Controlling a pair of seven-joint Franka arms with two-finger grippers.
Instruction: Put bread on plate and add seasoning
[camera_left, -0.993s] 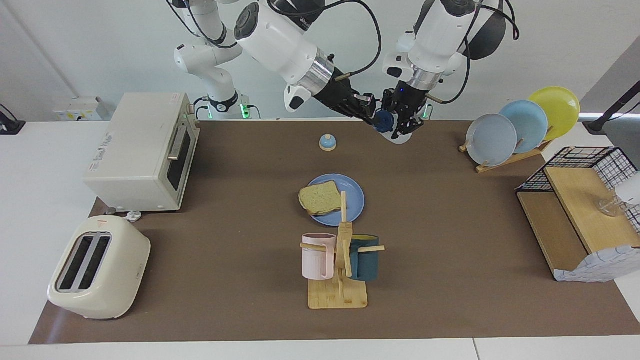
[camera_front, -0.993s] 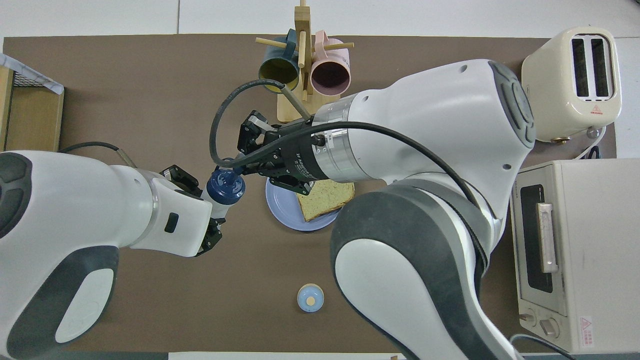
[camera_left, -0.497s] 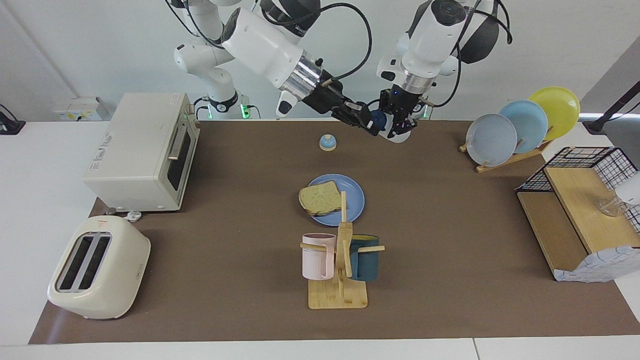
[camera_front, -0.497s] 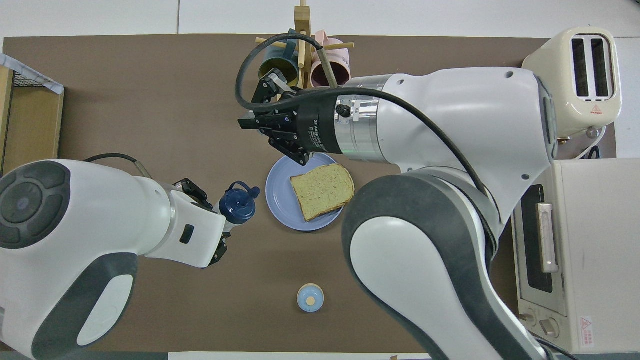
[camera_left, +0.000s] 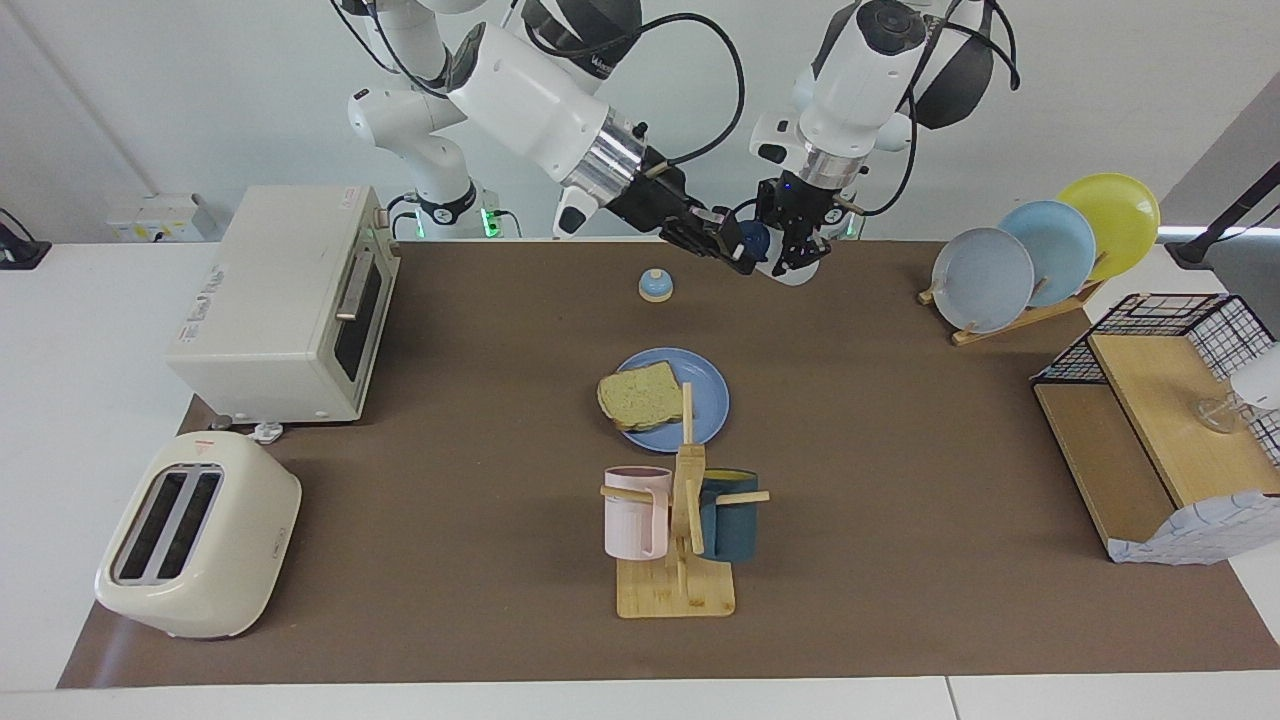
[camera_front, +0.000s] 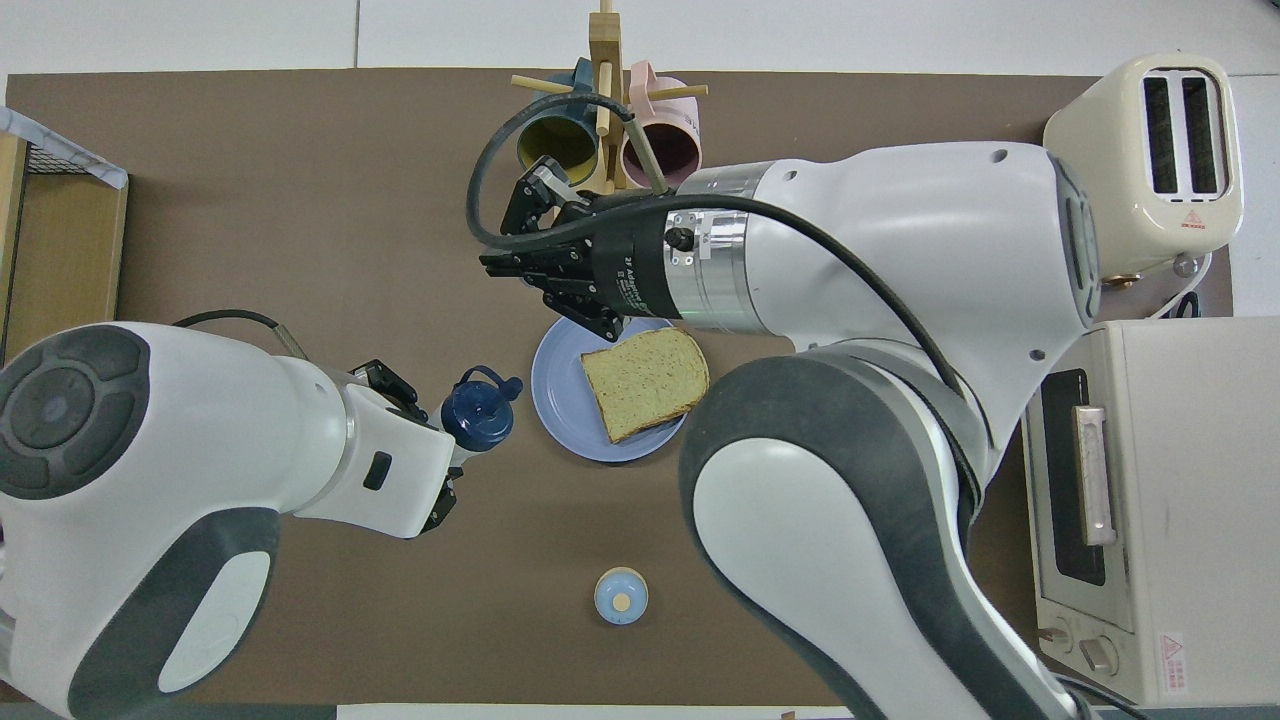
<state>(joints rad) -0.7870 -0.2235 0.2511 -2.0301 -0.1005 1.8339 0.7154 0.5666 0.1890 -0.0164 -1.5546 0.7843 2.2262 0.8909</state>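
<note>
The bread (camera_left: 640, 395) lies on the blue plate (camera_left: 705, 405) in the middle of the mat; the bread (camera_front: 645, 380) and the plate (camera_front: 555, 385) also show in the overhead view. My left gripper (camera_left: 795, 255) is up in the air, shut on the seasoning bottle (camera_left: 757, 240), which is tilted with its navy cap toward the right arm. In the overhead view the left gripper (camera_front: 440, 450) holds the bottle (camera_front: 478, 412) beside the plate's rim. My right gripper (camera_left: 735, 255) hangs in the air near the cap; from overhead the right gripper (camera_front: 495, 262) is apart from the cap.
A small blue bell (camera_left: 655, 285) sits nearer to the robots than the plate. A wooden mug rack (camera_left: 680, 540) with two mugs stands farther out. A toaster oven (camera_left: 290, 300) and toaster (camera_left: 195, 535) are at the right arm's end; a plate rack (camera_left: 1040, 250) and wire shelf (camera_left: 1160, 400) at the left arm's end.
My right gripper, which was at the bottle's cap, has drawn away from it. My left gripper has shifted slightly with the bottle still in it. The bread and plate have not moved.
</note>
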